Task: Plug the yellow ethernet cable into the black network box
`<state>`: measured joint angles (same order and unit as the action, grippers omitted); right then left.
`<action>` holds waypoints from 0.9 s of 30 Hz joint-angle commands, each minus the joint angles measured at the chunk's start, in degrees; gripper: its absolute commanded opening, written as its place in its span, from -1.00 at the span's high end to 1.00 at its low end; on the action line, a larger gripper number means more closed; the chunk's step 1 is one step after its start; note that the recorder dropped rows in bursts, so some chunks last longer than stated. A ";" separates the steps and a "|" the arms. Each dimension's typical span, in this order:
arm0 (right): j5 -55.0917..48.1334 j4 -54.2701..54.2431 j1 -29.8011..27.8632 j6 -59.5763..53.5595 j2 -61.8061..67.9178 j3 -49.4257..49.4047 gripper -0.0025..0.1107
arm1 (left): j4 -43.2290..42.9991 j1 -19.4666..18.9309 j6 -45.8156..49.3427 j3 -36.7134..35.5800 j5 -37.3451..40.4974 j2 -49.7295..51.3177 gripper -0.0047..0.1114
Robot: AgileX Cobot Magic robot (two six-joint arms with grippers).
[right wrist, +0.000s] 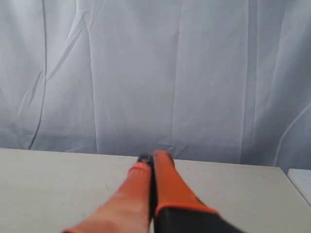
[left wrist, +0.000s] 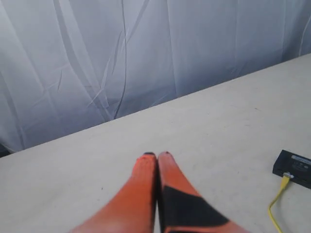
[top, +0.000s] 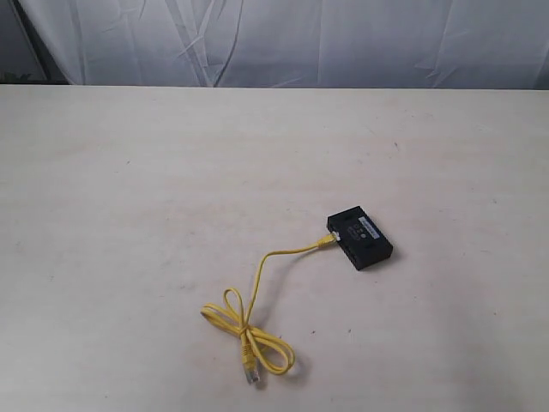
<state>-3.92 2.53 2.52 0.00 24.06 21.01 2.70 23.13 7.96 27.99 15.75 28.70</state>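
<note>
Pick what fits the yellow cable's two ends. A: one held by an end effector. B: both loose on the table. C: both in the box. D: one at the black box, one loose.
D: one end of the yellow ethernet cable meets the black network box, the other lies free on the table.

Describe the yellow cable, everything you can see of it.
The yellow cable is a thin, bright-yellow cord, rubbery in look, lying slack on the pale table. One end meets the side of the black box and looks seated in a port. From there it curves toward the near edge into a loose looped knot. The free end sticks out past the knot and carries a small clear plug. Nothing else touches it.
</note>
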 commanded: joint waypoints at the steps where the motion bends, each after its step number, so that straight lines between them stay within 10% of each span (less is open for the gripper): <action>1: 2.38 -0.60 -0.04 0.00 -2.73 -1.39 0.97 | 0.85 -0.21 -0.35 -1.62 -0.85 -5.50 0.91; 20: 2.40 -1.77 -0.04 0.00 -3.17 -1.39 0.97 | -6.53 -0.62 -7.23 -2.01 1.31 -9.72 0.91; 27: 2.12 -1.76 -0.04 0.00 -3.17 -1.39 0.97 | -9.51 -7.95 -13.29 -6.90 1.05 -14.83 0.91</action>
<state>-2.43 0.96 2.52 0.00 21.28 19.91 -6.35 18.07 -4.21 23.35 17.01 16.17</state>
